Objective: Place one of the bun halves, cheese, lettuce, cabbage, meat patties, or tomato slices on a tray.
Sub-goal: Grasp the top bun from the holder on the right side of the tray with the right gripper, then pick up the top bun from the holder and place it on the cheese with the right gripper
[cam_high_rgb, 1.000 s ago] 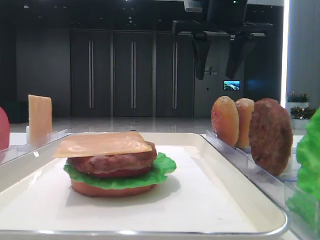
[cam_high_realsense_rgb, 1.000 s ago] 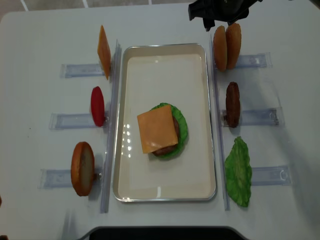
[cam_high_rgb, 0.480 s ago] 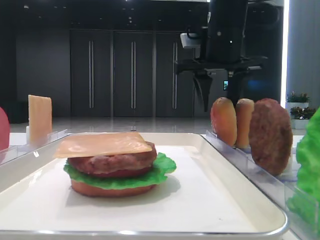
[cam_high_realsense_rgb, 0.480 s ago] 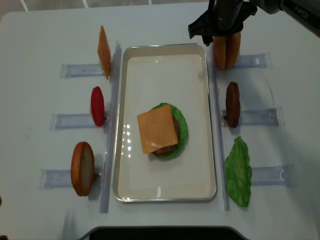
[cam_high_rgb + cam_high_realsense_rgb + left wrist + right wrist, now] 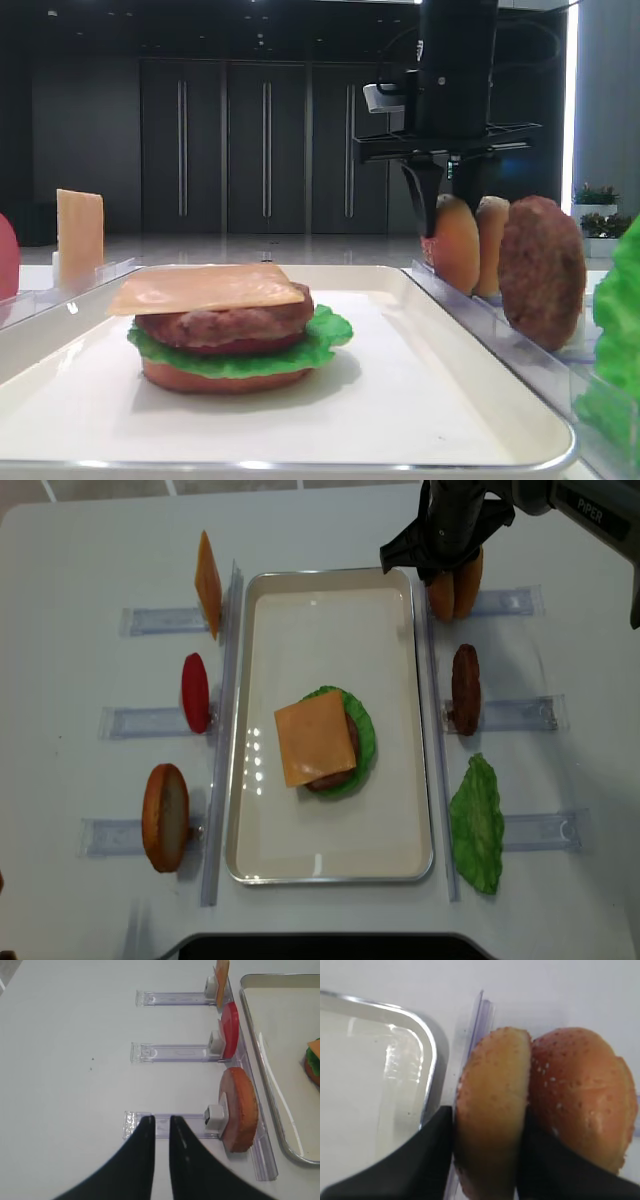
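Two domed bun halves stand on edge in a clear rack right of the white tray (image 5: 300,640). My right gripper (image 5: 445,572) (image 5: 487,1160) is shut on the bun half nearest the tray (image 5: 492,1100) (image 5: 456,248), one finger on each face. The second bun half (image 5: 580,1095) leans against it. On the tray sits a stack topped by a cheese slice (image 5: 315,738) over a patty and lettuce (image 5: 240,355). My left gripper (image 5: 161,1122) is shut on nothing, off to the left of the racks.
On the right-hand racks stand a meat patty (image 5: 465,688) and a lettuce leaf (image 5: 477,823). On the left-hand racks stand a cheese slice (image 5: 207,583), a tomato slice (image 5: 195,692) and another bun piece (image 5: 165,817). The tray rim (image 5: 432,1055) runs close beside the held bun.
My right gripper came down over the bun half nearest the tray and closed on it. The left gripper has not moved.
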{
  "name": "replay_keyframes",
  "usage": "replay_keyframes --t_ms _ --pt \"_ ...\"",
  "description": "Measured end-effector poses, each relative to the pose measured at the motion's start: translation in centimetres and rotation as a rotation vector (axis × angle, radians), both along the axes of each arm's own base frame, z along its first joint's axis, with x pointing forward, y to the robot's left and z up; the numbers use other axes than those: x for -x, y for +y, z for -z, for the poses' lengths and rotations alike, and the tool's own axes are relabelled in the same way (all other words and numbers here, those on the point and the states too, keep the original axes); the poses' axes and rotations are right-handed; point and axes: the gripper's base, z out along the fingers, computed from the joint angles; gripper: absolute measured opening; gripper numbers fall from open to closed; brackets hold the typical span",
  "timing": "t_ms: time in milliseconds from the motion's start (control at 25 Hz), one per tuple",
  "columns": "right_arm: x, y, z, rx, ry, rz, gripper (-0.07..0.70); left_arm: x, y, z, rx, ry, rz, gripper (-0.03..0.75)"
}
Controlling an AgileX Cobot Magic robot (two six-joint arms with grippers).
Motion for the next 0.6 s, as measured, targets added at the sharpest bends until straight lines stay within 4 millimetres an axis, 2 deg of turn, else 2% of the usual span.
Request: replay_keyframes --t_ms 120,280,360,440,520,600 --pt "0.7 -0.1 -2.0 -0.017 0.041 0.015 0.246 0.0 0.0 0.0 0.000 0.000 0.000 0.076" --pt "1.2 -0.2 -7.4 -0.068 -0.023 0.020 0.246 0.0 0.0 0.0 0.000 0.000 0.000 0.076" --pt "1.3 0.0 -9.1 -0.110 -0.054 0.014 0.245 0.0 0.0 0.0 0.000 0.000 0.000 0.076" --pt "1.6 0.4 -9.4 -0.152 -0.041 0.006 0.245 0.0 0.0 0.0 0.000 0.000 0.000 0.076" --pt "2.3 1.3 -8.8 -0.167 -0.006 -0.008 0.245 0.0 0.0 0.0 0.000 0.000 0.000 0.076" --pt "4.1 2.5 -8.2 -0.154 0.032 -0.031 0.245 0.0 0.0 0.0 0.000 0.000 0.000 0.076"
